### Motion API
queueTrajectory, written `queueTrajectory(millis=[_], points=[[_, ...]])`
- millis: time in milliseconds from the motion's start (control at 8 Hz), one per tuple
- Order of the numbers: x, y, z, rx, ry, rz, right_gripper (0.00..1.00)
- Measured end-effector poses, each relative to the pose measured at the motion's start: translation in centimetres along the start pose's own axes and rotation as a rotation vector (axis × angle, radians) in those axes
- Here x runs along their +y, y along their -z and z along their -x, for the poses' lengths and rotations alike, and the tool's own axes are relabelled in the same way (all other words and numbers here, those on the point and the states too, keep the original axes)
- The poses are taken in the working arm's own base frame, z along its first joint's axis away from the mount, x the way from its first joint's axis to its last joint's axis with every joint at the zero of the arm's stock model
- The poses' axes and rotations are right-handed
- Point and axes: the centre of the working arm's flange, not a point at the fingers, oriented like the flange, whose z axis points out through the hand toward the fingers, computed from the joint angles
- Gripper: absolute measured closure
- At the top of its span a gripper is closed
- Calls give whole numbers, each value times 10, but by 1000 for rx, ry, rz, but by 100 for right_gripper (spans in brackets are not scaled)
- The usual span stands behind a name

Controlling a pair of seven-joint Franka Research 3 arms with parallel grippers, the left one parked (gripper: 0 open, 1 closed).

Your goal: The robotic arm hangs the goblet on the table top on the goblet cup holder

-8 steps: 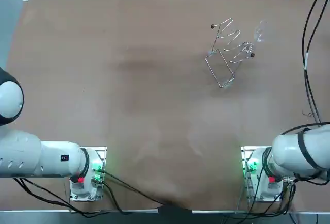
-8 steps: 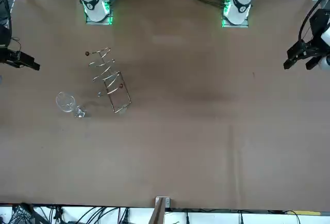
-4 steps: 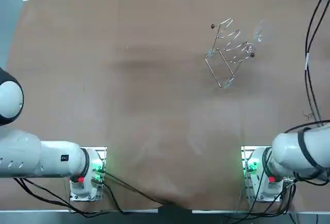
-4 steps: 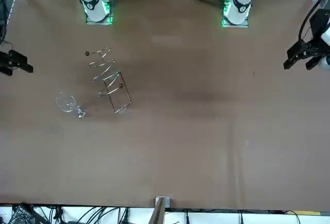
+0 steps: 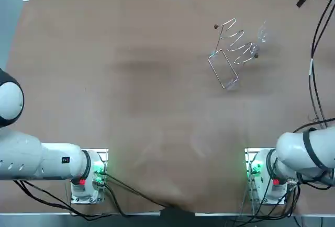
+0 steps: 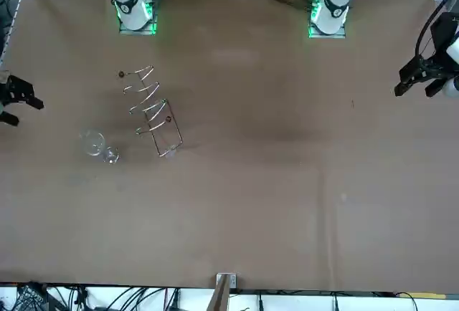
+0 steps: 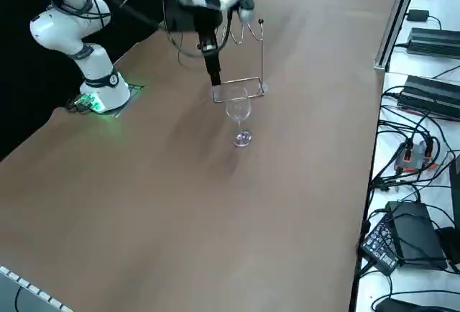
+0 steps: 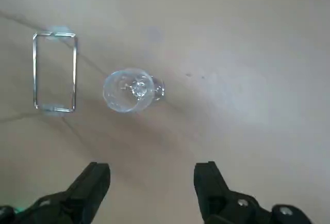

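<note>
A clear goblet stands upright on the brown table, just beside the wire cup holder. The top view shows the goblet at the far right, on the right of the holder. Seen from the front, the goblet and the holder sit at the left. My right gripper hangs high above the table with its fingers open and nothing between them. From the wrist camera I look down into the goblet's bowl, with the holder's rectangular base beside it. The gripper hovers near the table's right edge.
Black boxes and cables lie on a white surface beyond the table's far edge. The right arm's base glows green at the near edge. A long cable hangs along the right side.
My right gripper has drifted a little farther from its base along the table's right edge. The goblet and the holder have not moved.
</note>
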Motion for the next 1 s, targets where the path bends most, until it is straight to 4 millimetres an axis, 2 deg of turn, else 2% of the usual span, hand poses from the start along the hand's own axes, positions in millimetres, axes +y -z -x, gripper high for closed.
queueTrajectory(millis=[250, 500, 750, 1000], points=[[34, -35, 26, 101, 231, -81, 0], [73, -78, 52, 205, 428, -117, 0], [97, -131, 58, 300, 590, -137, 0], [109, -178, 54, 408, 735, -160, 0]])
